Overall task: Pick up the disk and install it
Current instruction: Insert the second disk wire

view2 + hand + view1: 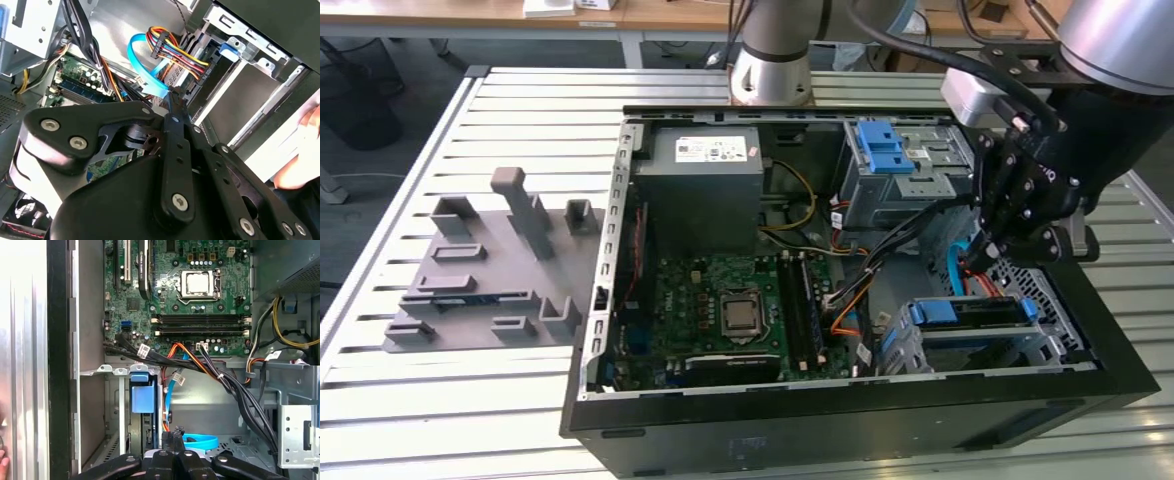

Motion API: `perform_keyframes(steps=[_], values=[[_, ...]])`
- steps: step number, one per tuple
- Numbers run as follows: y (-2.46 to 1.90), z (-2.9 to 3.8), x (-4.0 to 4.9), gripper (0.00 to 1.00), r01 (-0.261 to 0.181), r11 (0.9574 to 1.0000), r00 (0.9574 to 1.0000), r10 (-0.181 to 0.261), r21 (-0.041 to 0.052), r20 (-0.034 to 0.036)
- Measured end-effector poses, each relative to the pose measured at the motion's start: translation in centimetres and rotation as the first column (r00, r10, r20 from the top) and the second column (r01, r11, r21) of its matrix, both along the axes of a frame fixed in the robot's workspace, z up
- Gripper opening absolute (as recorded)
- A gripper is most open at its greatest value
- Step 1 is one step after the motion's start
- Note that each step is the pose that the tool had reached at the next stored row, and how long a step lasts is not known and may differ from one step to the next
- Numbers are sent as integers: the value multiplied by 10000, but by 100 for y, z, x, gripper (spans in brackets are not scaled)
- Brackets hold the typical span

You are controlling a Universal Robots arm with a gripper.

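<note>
While the gripper [983, 262] is held inside the open computer case [854, 420] with its fingers closed on the end of a blue cable [200, 442], the disk [967, 313] is seated in the lower drive cage [1014, 345] near the case front.

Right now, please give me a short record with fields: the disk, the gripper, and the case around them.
Disk: flat drive in blue plastic carrier, seated in the grey metal drive cage
Gripper: black gripper inside the case, close to that cage, holding a light-blue flat cable
Case: open black computer case, lying on a slatted metal table
</note>
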State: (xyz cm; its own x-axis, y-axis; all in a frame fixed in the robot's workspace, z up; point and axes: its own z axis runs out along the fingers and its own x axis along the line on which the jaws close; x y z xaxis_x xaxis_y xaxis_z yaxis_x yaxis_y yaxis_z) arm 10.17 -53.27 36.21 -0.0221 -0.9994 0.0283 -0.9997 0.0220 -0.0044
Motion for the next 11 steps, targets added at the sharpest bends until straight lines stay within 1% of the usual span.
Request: perform_keyframes(steps=[1, 7, 8, 11], values=[[-1, -3, 0, 11, 0, 10000, 10000, 0, -22, 1], [-1, -3, -1, 11, 1, 10000, 10000, -1, -30, 1], [-1, -3, -1, 18, 1, 10000, 10000, -1, -31, 1], [-1, -4, 0, 18, 1, 10000, 10000, -1, -31, 1]])
